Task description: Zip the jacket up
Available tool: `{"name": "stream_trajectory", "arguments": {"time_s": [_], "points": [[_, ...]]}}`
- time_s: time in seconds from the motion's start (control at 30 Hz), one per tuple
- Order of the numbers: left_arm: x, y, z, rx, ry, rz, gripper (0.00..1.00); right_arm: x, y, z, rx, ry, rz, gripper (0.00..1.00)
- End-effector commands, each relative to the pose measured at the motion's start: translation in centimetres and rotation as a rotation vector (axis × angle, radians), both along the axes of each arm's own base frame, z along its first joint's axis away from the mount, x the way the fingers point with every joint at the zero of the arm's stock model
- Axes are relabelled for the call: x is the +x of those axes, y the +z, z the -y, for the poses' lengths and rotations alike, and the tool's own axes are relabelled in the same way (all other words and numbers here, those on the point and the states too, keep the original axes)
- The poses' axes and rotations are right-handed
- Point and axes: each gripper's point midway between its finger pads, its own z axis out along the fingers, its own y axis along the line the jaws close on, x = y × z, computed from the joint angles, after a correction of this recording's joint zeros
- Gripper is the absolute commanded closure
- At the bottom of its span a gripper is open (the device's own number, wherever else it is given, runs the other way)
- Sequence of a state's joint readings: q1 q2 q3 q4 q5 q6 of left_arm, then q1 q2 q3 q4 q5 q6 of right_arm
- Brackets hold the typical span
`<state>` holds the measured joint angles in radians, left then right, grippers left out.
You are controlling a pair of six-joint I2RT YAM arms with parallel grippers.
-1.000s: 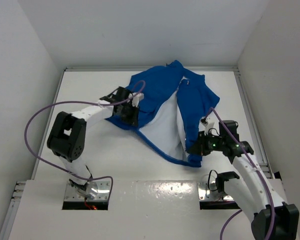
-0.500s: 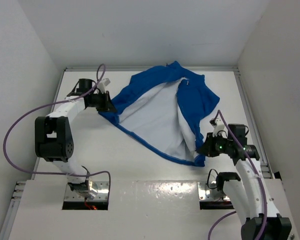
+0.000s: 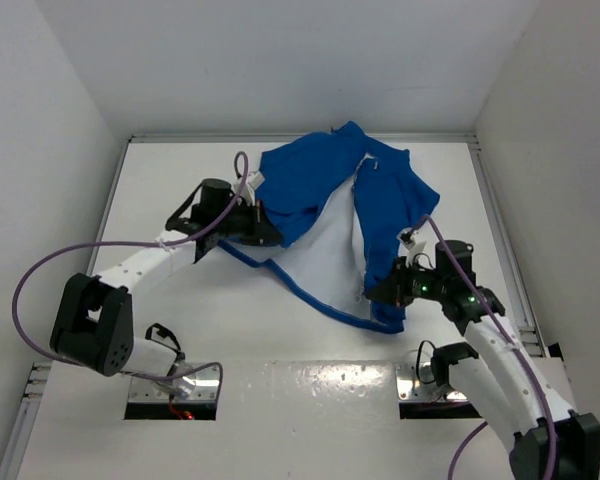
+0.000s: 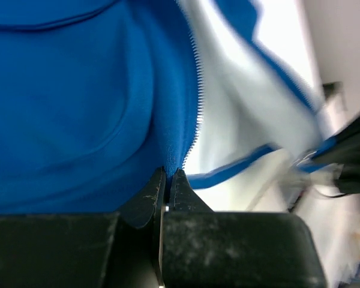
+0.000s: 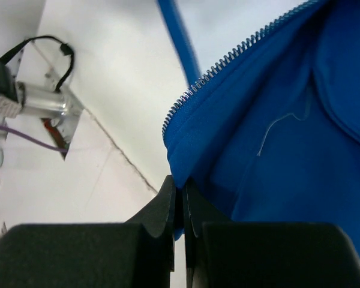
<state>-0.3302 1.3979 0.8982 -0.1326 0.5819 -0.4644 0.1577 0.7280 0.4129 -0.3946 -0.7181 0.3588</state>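
Top view: jacket (image 3: 320, 180) lies open at the far middle of the table (image 3: 180, 300), white lining (image 3: 320, 262) bare between the fronts. Left gripper (image 3: 258, 228) pinches the left front's edge and right gripper (image 3: 380, 293) the near-right corner, so the two zipper halves sit well apart, the right end nearer the arms. Left wrist: jaws shut on blue cloth just beside the teeth (image 4: 198, 90), which run straight away from the fingers. Right wrist: jaws shut on the hem corner just under the end of that side's teeth, which run up and right.
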Motion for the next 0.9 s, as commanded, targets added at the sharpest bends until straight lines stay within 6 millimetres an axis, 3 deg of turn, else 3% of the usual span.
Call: {"name": "stream_trajectory", "arguments": {"time_s": [0.0,0.03,0.1,0.13,0.17,0.3,0.43,0.57,0.67,0.73,0.77,0.8,0.87], "points": [[-0.1,2.4,2.7,-0.185,0.081,-0.054,1.00,1.5,2.2,-2.1,0.085,0.005,0.109,1.00],[0.0,2.2,3.0,-0.218,0.104,-0.032,1.00,1.3,1.8,-2.7,0.096,0.026,0.130,1.00],[-1.7,3.1,5.4,-0.285,0.071,0.001,1.00,1.4,1.7,-3.4,0.117,0.041,0.136,1.00],[-1.7,2.5,5.2,-0.282,0.092,-0.018,1.00,1.4,1.7,-3.5,0.122,0.044,0.140,1.00],[-2.3,4.0,6.3,-0.335,0.072,0.010,1.00,1.5,1.3,-3.5,0.117,0.038,0.122,1.00],[-2.8,5.3,7.3,-0.399,0.074,0.045,1.00,2.7,2.2,-3.9,0.127,0.025,0.173,1.00],[-2.6,6.4,8.3,-0.440,0.060,0.071,1.00,3.1,1.7,-4.4,0.155,-0.006,0.134,1.00],[-1.0,2.6,7.8,-0.220,0.135,0.032,1.00,3.0,0.8,-4.3,0.129,0.000,0.120,1.00],[0.1,1.1,6.7,-0.046,0.131,0.112,1.00,3.0,0.5,-4.1,0.097,0.015,0.134,1.00],[-1.0,-1.6,6.1,0.139,0.051,0.118,1.00,2.8,0.4,-3.9,0.083,0.026,0.137,1.00],[-0.3,-1.6,5.5,0.204,0.064,0.126,1.00,2.8,0.7,-3.9,0.081,0.026,0.134,1.00],[-1.9,-4.1,4.8,0.306,0.011,0.049,1.00,2.7,0.5,-3.8,0.075,0.029,0.131,1.00],[-2.7,-6.0,3.5,0.461,-0.095,0.058,1.00,2.5,0.2,-3.6,0.059,0.033,0.126,1.00]]}}
